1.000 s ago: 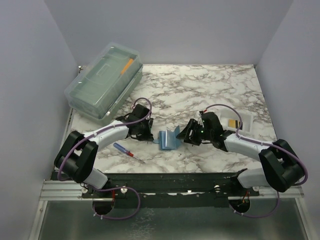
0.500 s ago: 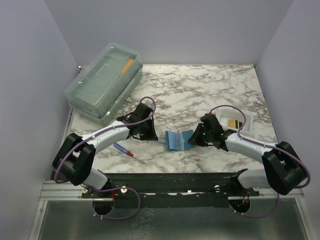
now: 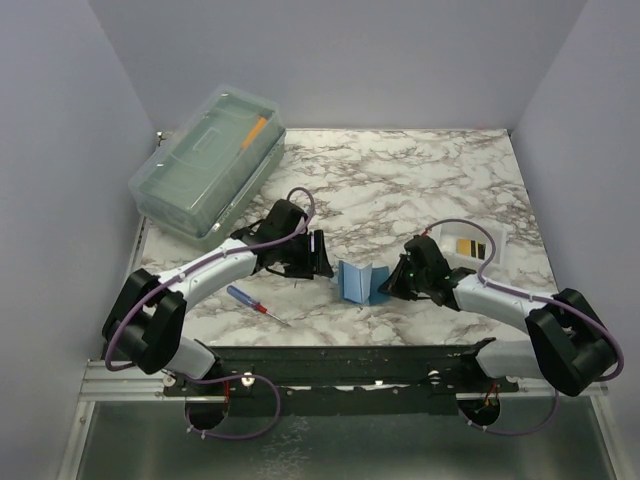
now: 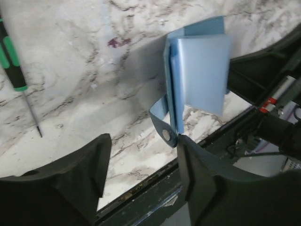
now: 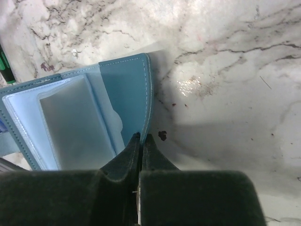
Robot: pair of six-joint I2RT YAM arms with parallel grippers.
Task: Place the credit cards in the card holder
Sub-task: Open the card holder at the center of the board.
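Right tool (image 5: 141, 137) pinching card holder (image 5: 124, 89) edge, left tool (image 4: 141, 143) spread beside

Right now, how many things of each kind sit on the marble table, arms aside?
Clear lidded box: 1
Screwdriver: 1
Teal card holder: 1
White tray: 1
Cards in the tray: too small to count
Total: 4, plus the cards
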